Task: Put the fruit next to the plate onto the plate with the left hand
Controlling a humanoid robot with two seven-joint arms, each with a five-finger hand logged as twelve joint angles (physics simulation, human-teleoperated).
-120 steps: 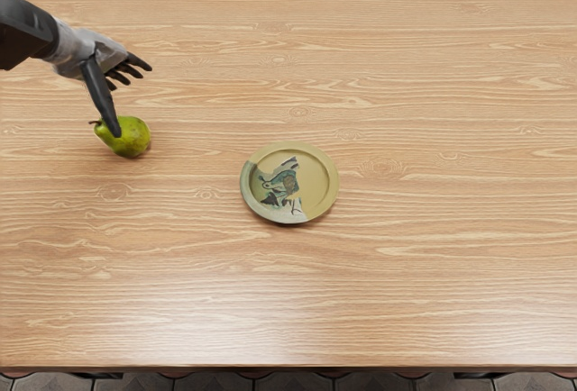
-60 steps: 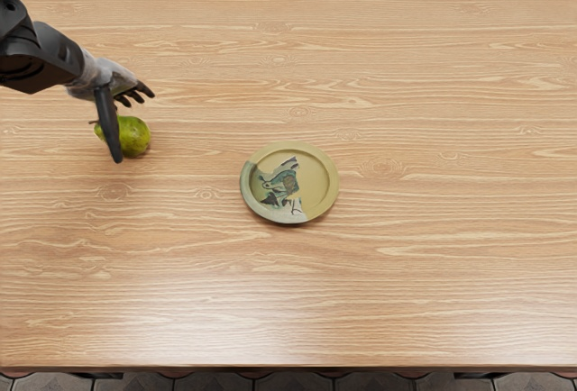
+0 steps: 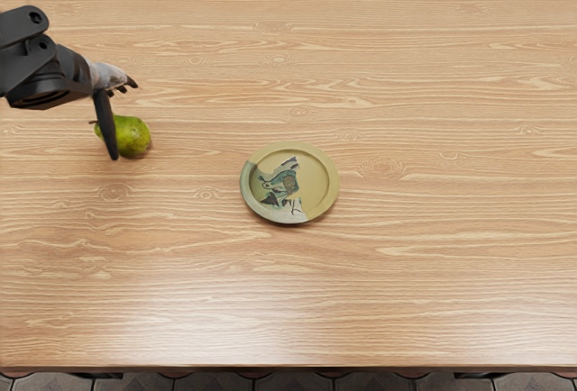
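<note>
Wood bench: pear lies far left, well apart from plate. Left hand over it, released, thumb hanging down its near-left side, looks set to pinch.

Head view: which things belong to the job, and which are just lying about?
In the job: pear; plate; left hand.
Outside the job: only the wooden table that they rest on.
</note>
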